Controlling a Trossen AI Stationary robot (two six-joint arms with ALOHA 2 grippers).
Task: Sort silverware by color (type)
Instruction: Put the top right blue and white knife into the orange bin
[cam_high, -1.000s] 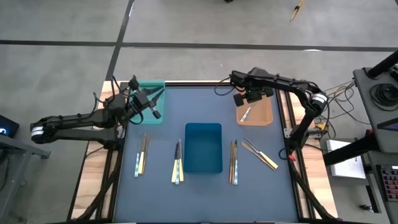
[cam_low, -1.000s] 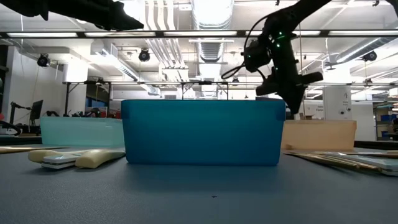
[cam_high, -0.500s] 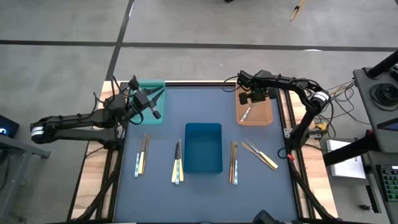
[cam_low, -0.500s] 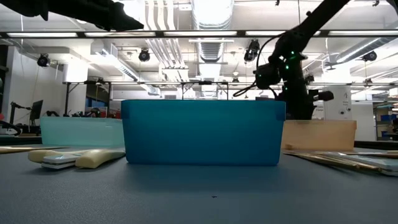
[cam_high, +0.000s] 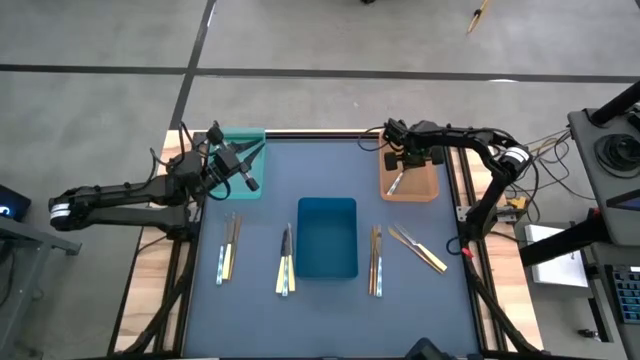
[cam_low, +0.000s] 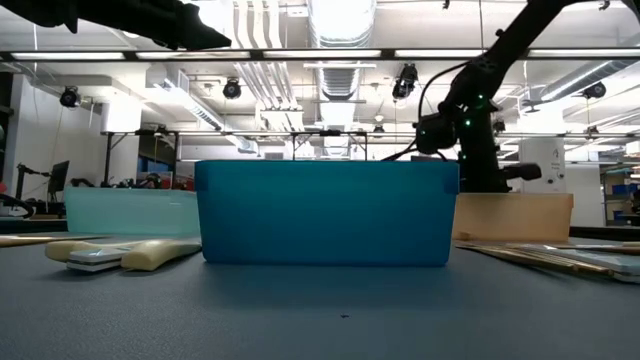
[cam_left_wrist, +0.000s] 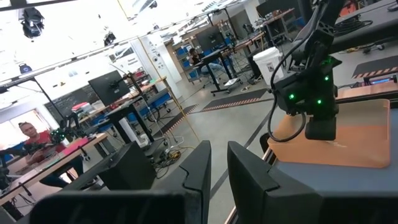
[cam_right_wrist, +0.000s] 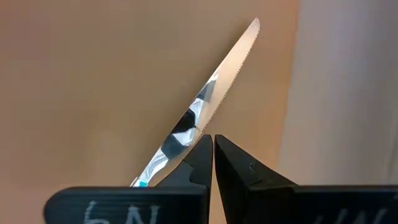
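The right gripper (cam_high: 400, 165) hung low over the orange tray (cam_high: 425, 188), fingers pressed together on nothing; a knife (cam_right_wrist: 199, 112) lay loose inside, apparently sorted; remaining silverware (cam_high: 286, 262) flanked the blue tray (cam_high: 327, 262), which blocked nothing; the left gripper (cam_high: 250, 183), nearly closed and empty, waited over the teal tray (cam_high: 255, 140).

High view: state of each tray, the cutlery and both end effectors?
Orange rectangular tray: holds one serrated metal knife, lying flat.
Blue rectangular tray: looks empty.
Teal rectangular tray: contents hidden by the left arm.
Slim loose utensils: flat on the dark table mat, in four groups beside the blue tray.
Left end effector: nearly shut, empty, above the teal tray.
Right end effector: shut, empty, over the knife.
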